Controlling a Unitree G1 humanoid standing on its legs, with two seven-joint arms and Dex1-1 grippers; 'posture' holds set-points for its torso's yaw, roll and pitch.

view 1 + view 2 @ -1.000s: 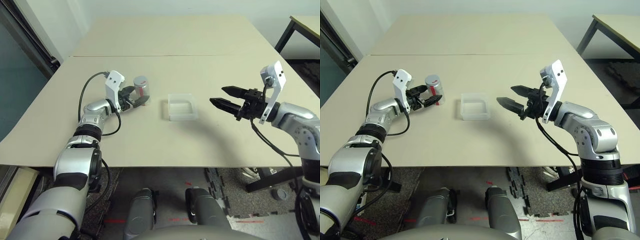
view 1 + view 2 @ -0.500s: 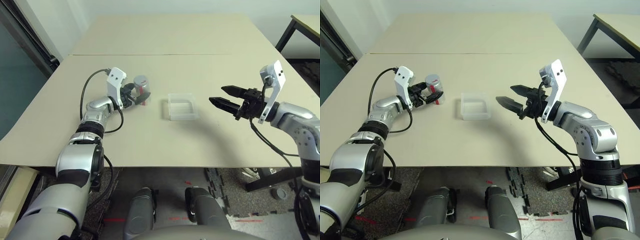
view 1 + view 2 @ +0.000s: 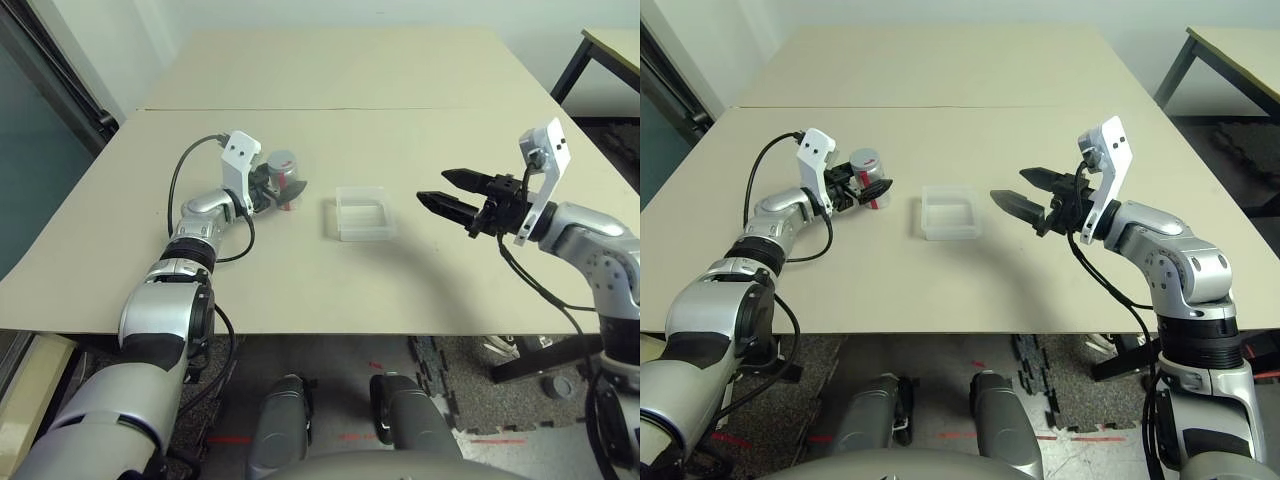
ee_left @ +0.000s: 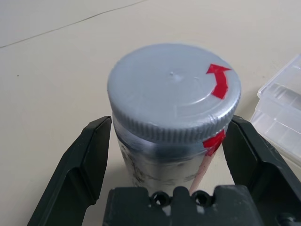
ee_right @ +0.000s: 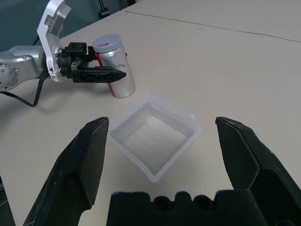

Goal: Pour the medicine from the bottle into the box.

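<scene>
The silver-grey bottle (image 4: 174, 127) stands upright on the beige table (image 3: 300, 280), capped, with a red arrow on its grey cap (image 4: 173, 92). The left gripper (image 4: 176, 155) has the bottle between its black fingers (image 4: 77, 169), which are spread wide, one on each side, with narrow gaps to the bottle's wall. Near the bottle sits the clear plastic box (image 5: 153, 136). The right gripper (image 3: 445, 192) hovers on the box's far side, fingers apart, holding nothing.

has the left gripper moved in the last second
Yes. The left gripper has closed in on the bottle, which stands where it was; its open jaws now straddle it.
</scene>
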